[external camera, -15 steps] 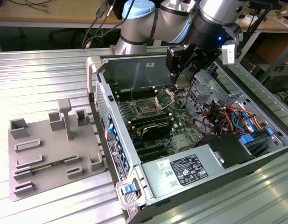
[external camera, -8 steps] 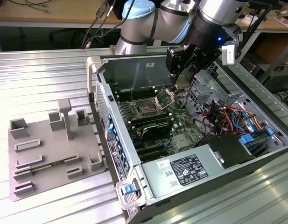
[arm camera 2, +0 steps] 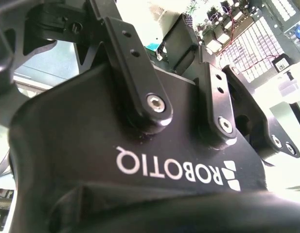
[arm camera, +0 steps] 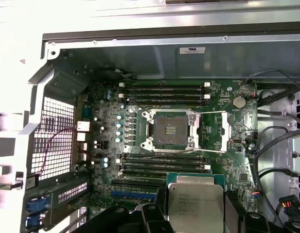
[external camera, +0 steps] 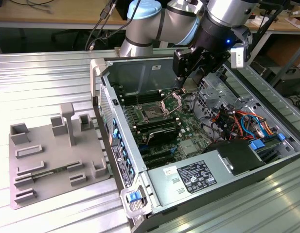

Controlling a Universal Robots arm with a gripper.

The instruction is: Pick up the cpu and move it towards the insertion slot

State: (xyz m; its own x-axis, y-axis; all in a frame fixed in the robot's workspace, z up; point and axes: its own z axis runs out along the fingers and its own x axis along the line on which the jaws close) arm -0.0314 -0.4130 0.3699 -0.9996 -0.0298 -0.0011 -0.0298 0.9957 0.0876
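Note:
The cpu (arm camera: 196,206), a flat square chip with a pale silvery top, sits between my gripper's (arm camera: 196,196) two black fingers (arm camera: 160,199), which are shut on its edges. It hangs above the green motherboard, a short way from the insertion slot (arm camera: 170,130). The slot is a dark square socket in a shiny steel frame, with its bracket (arm camera: 226,132) swung open to one side. In the exterior view my gripper (external camera: 185,83) hovers inside the open computer case, just above and to the right of the insertion slot (external camera: 153,114).
Long black memory slots (arm camera: 164,93) flank the socket on both sides. Cables (external camera: 237,121) and black parts fill the case's right side. A grey plastic tray (external camera: 52,155) with raised blocks stands on the metal table at the exterior view's left.

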